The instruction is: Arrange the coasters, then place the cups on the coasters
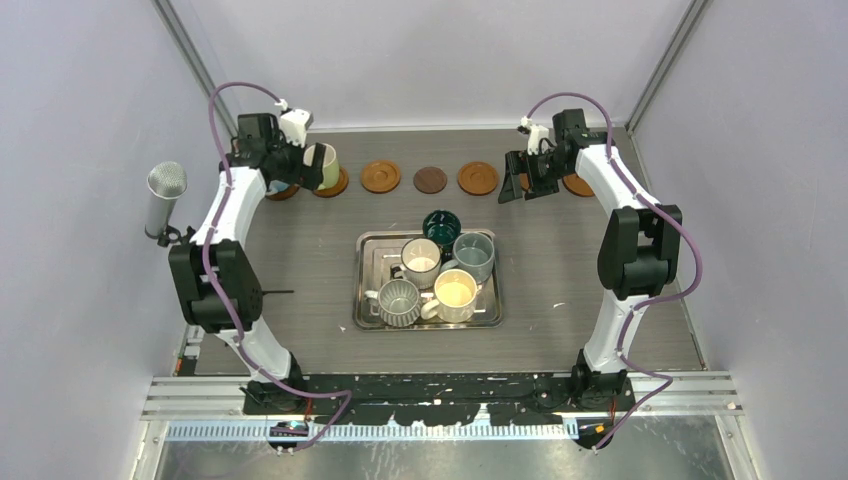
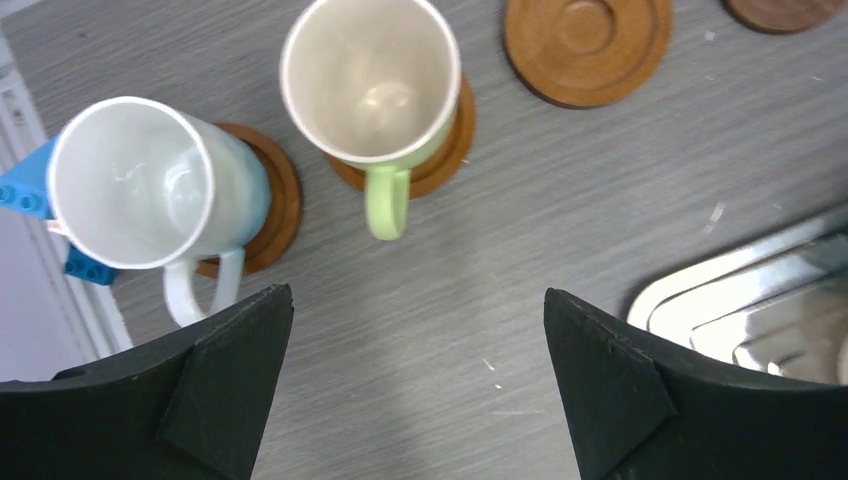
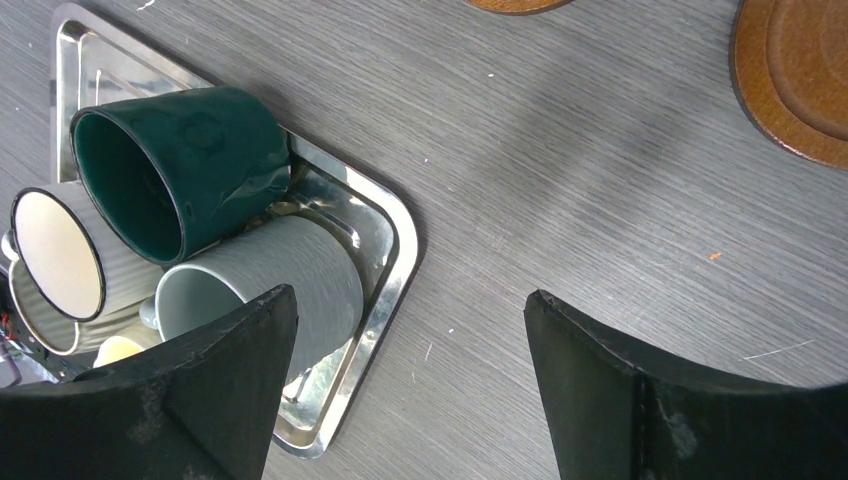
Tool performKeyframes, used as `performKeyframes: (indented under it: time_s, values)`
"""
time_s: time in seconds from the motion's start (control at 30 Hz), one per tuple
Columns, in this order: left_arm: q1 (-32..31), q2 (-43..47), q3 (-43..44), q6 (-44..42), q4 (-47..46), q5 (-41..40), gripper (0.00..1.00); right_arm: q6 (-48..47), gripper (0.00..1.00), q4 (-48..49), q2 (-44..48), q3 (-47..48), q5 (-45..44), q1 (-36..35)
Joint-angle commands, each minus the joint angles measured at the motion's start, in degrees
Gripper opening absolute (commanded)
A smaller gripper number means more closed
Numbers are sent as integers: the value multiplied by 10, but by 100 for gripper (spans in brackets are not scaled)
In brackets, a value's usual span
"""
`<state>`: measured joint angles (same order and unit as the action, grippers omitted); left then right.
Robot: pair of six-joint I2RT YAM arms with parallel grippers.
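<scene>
Green mug (image 2: 370, 85) on wooden coaster (image 2: 447, 157)

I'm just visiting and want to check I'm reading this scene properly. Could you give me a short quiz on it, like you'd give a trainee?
1. How many cups are in the steel tray?
2. True or false: the dark brown coaster has no cup on it.
3. What is the left gripper holding?
A) a white cup
B) nothing, it is open
C) a coaster

Key: 1. Five. 2. True. 3. B.
</scene>
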<state>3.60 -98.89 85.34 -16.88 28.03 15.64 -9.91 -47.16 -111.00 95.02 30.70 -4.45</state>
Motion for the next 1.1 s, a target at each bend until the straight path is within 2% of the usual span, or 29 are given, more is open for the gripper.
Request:
performKeyframes:
  time_s: [0.0,0.2,0.37,0.57,0.67,0.77,0.9,1.07]
  values:
    - [-29,38,26,-23,70,72,99,4,88,12,6,21,3,-3]
    - [-119,78,-28,-123,125,163,95,1,88,10,5,24,-5,-3]
    - [-159,95,-65,-285,229,230,90,-7,88,7,16,15,-9,-2]
    - [-163,86,-77,-510,417,244,85,-10,88,3,19,12,-10,0]
    - [-168,80,-92,-576,473,221,85,-11,88,1,17,13,-8,1]
    - [-185,98,-135,-583,450,202,85,-11,88,1,16,12,-5,0]
    - [-201,130,-213,-561,349,198,83,-9,88,1,15,10,-3,1]
    - [-227,113,-241,-552,295,196,78,-10,88,-2,17,4,-1,0]
